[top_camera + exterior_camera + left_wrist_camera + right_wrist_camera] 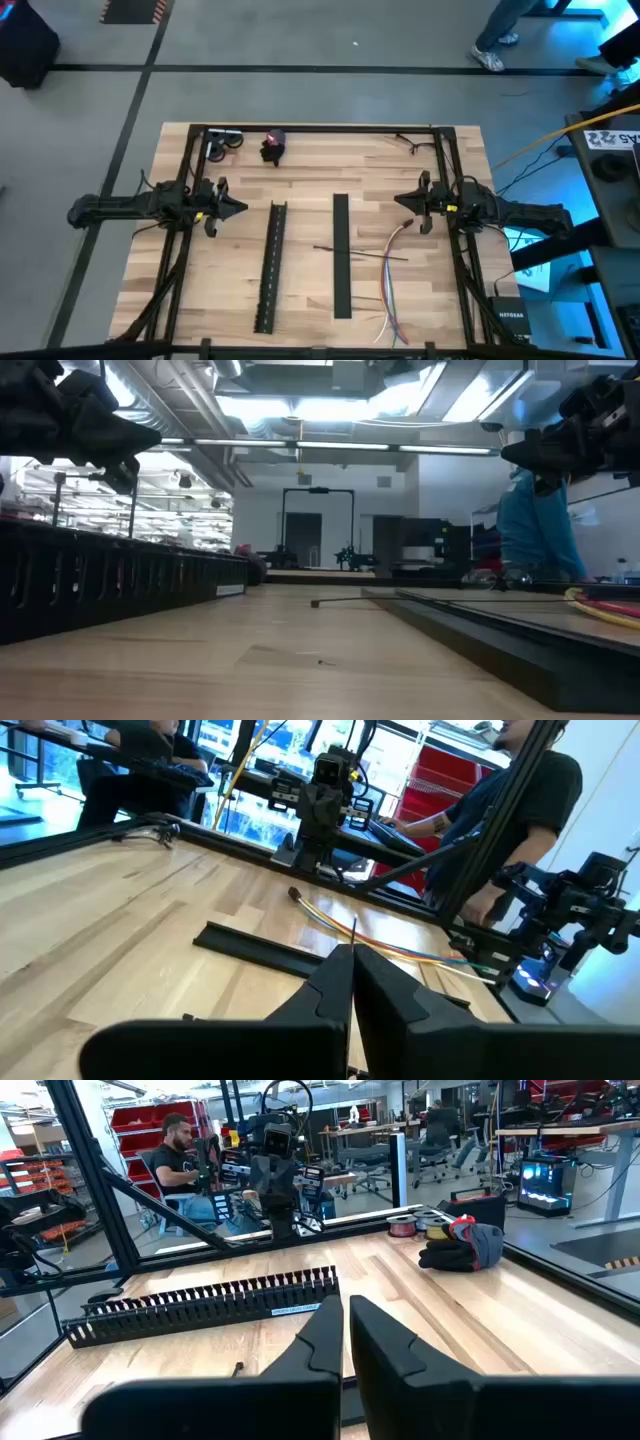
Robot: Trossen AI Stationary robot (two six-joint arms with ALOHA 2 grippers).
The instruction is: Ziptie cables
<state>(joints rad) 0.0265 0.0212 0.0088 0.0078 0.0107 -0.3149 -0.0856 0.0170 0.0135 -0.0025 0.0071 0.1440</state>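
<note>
The cables [388, 285], a loose bundle of thin red, white, blue and grey wires, lie on the wooden table at the right, running toward the near edge; they also show in the left wrist view [400, 946]. A thin dark ziptie lies across the flat black cover [341, 270] and the cables. My left gripper [240, 207] hovers shut above the table's left side, and its fingers [352, 970] point toward the cables. My right gripper [400, 200] hovers shut at the right, just beyond the cables' far end. Both hang well above the tabletop in the low view.
A long black slotted channel [270, 268] lies left of centre beside the flat cover. A dark glove or cloth [273, 148] and tape rolls [222, 142] sit at the far edge. Black frame posts [180, 250] run along both table sides. People are in the room beyond.
</note>
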